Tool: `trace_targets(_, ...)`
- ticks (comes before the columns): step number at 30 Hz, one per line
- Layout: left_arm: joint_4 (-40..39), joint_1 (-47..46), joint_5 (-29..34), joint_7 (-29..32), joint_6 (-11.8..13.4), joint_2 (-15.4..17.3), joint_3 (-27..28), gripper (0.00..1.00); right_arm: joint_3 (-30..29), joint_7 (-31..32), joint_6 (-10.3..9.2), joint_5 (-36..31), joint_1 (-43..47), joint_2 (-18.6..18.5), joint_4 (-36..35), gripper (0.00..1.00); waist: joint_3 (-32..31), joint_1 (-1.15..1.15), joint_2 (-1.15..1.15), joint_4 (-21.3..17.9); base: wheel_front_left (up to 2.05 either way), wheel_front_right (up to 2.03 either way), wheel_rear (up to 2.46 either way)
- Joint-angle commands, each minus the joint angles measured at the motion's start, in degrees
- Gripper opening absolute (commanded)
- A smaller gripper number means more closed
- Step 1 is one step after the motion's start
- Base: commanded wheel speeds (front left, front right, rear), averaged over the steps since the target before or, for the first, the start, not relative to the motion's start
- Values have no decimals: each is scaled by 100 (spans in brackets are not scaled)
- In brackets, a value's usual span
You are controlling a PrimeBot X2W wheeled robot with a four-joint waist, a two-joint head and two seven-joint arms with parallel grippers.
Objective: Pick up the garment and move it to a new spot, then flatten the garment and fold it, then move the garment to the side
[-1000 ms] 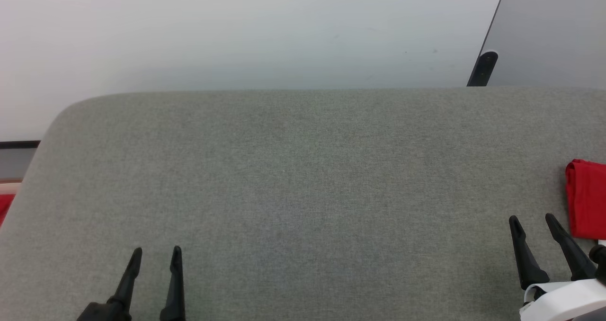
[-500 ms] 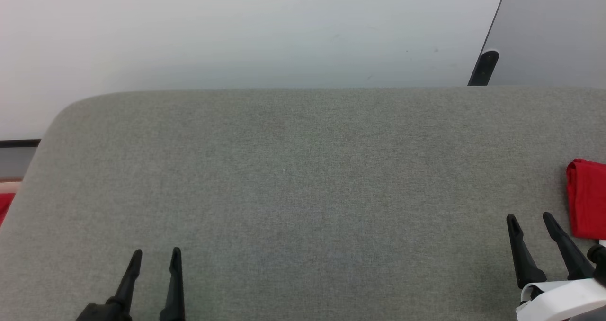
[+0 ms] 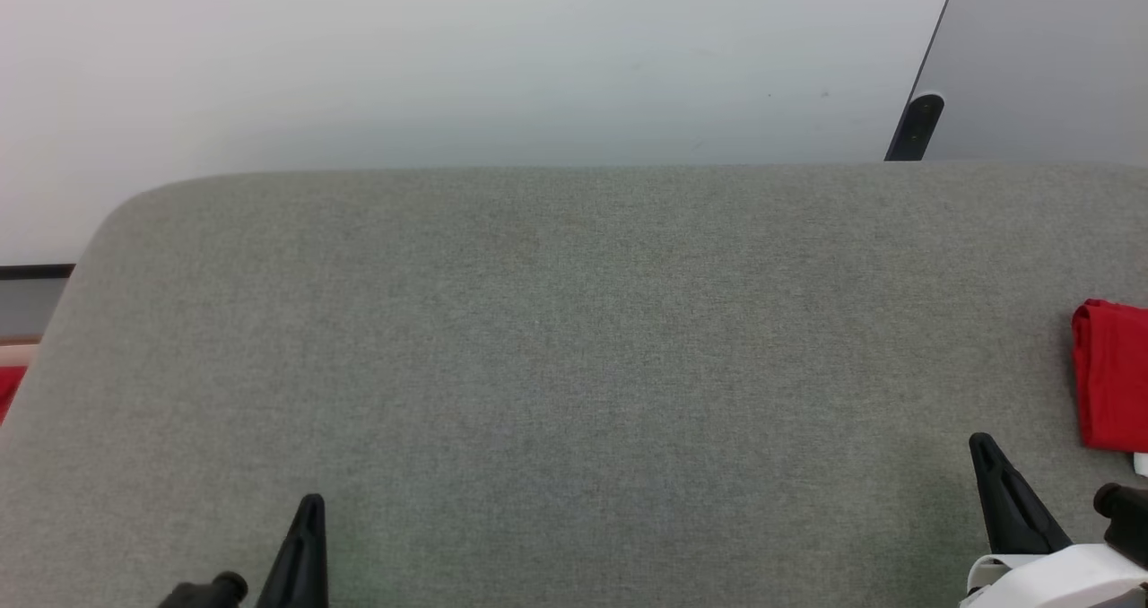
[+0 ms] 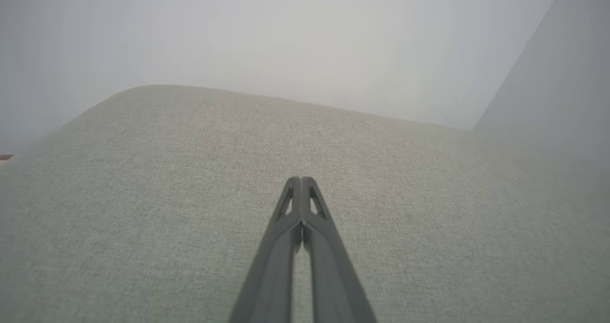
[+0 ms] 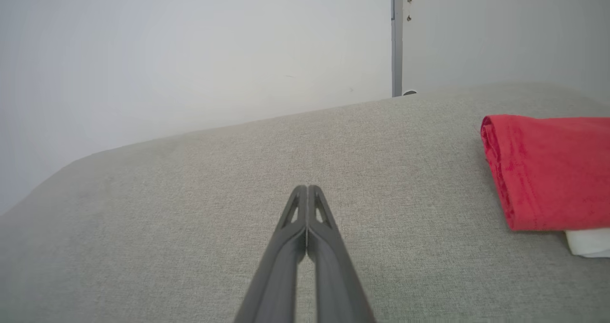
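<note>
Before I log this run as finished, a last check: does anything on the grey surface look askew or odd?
Only this: a white piece pokes out under the near corner of the folded garment, at the right side of the grey surface. The left gripper and right gripper are shut, empty.

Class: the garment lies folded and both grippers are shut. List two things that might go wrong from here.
1. The right gripper sits beside the garment; a swing toward it might snag the fold and undo it.
2. The garment lies near the right side of the grey surface, its far end out of frame; a nudge might push it off.
</note>
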Motion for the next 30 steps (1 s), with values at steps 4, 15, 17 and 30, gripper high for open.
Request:
trace_targets(4,-16,-178,-648,147,-17,1,57,0,-93,76,-1,583,-141,23,-12,0,-8,0,0,-8,0,0,0)
trace_targets(15,103,-366,-1741,430,-40,-33,100,0,-180,220,-1,1552,-247,135,117,0,-24,0,0,-27,0,0,0)
trace_targets(17,123,-395,-1924,478,-44,-39,108,0,-196,244,-1,1716,-267,154,138,0,-27,0,0,-30,0,0,0)
trace_targets(30,251,-589,-3022,767,-66,-75,156,0,-284,391,-2,2691,-372,270,268,0,-46,0,0,-51,0,0,0)
